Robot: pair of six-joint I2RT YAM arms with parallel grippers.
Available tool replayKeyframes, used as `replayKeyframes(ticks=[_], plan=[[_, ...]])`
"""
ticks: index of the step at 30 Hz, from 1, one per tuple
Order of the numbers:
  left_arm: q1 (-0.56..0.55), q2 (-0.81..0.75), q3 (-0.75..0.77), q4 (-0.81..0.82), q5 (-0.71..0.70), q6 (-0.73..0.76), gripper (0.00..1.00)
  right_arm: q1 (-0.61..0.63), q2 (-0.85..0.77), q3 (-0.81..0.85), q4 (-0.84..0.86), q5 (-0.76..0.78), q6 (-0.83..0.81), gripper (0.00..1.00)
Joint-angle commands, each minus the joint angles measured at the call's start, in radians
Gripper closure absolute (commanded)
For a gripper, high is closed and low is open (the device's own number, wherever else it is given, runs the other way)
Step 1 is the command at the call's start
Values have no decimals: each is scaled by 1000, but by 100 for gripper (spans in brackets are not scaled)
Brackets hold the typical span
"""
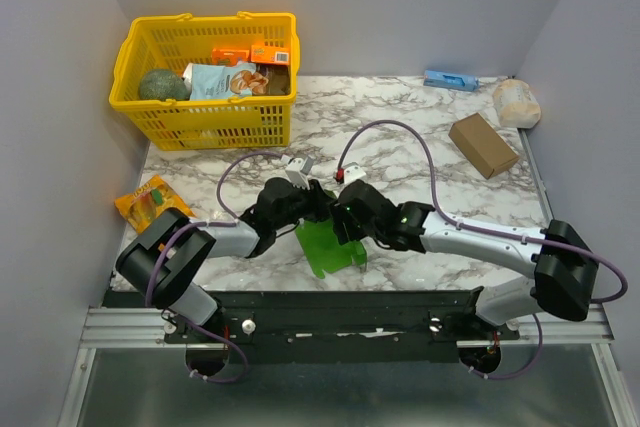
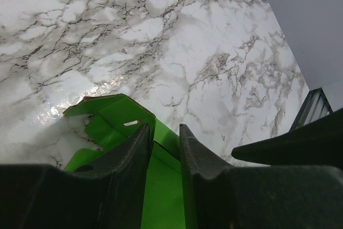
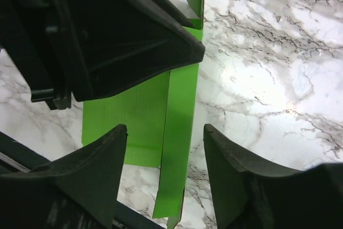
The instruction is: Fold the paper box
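Middle of folding: the paper box (image 1: pixel 325 247) half-formed on the worktop (image 1: pixel 390 107) near the front edge, one wall clenched in the left end effector (image 2: pixel 163 130), the right end effector (image 3: pixel 165 128) released over the long flap (image 3: pixel 177 175), next probably to pinch this flap and turn it up.

Bright, even overhead light. Glare patches on the marble desk (image 2: pixel 102 84) in both wrist views. Close-up fingers (image 3: pixel 91 186) dark, slightly soft. Top view sharp, soft shadows.

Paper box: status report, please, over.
Right gripper open, astride paper box. Left gripper narrow at its wall, grip unclear. Box partly folded. Nothing blocking.
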Motion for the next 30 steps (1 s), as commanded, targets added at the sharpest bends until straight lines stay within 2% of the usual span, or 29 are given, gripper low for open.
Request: replayKeyframes(ticks=[1,8,14,24,30], plan=[[-6,29,-38,23,27,34,64,-53,-26,-37,-12,-141,52,28],[-5,37,-61,75,35,39,64,-110,-6,-66,21,-247,53,27],[-6,52,-77,112,53,49,64,-140,23,-77,54,-289,59,34],[-8,54,-89,123,50,59,64,-194,11,-78,80,-382,63,35],[-8,51,-90,126,52,60,64,-206,22,-93,81,-382,55,41]])
